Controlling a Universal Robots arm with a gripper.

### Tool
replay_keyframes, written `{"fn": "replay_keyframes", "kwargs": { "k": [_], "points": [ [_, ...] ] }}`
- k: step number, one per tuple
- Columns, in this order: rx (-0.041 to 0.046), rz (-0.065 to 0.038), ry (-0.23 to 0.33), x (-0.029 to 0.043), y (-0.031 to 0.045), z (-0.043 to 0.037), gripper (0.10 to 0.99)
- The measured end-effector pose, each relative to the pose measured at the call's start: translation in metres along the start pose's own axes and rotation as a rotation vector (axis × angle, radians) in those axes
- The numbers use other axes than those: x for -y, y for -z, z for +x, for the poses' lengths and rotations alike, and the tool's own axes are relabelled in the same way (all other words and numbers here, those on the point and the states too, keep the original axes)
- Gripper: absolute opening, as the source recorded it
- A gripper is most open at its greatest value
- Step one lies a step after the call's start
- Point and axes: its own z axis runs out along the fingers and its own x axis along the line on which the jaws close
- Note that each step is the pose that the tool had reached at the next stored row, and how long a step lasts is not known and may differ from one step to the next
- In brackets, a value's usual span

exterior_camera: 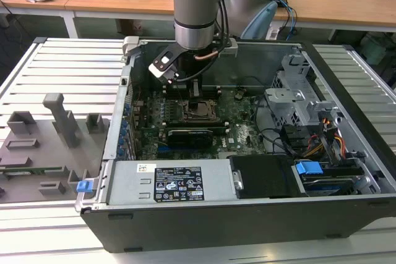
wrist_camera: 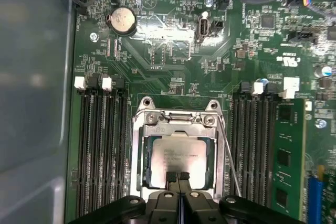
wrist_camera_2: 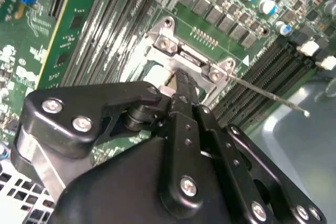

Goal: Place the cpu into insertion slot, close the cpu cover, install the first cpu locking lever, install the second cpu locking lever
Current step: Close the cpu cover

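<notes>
While the cpu sits under the cpu cover, the gripper rests at the cover's edge.
Its fingers are pinched together, holding nothing, probably to press the plate flat.

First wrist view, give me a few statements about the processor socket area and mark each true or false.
1. The small square silvery-tan cpu lies in the black square insertion slot. True.
2. The thin dark-metal cpu cover stands raised off the chip. False: it lies flat, framing the cpu.
3. The black hand has its tips spread wide. False: they meet, at the cpu's edge.
4. A round silver coin cell sits on the green circuit board. True.
</notes>
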Motion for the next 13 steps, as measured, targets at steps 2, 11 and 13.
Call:
{"fn": "replay_keyframes", "kwargs": {
  "k": [2, 11, 13],
  "points": [
    [-0.0002, 0.001, 0.0, -0.0026, 0.0, 0.0, 0.106],
    [-0.0002, 0.002, 0.0, -0.016, -0.0005, -0.0006, 0.106],
    [-0.0002, 0.002, 0.0, -0.0164, -0.0005, -0.0006, 0.106]
  ]
}}
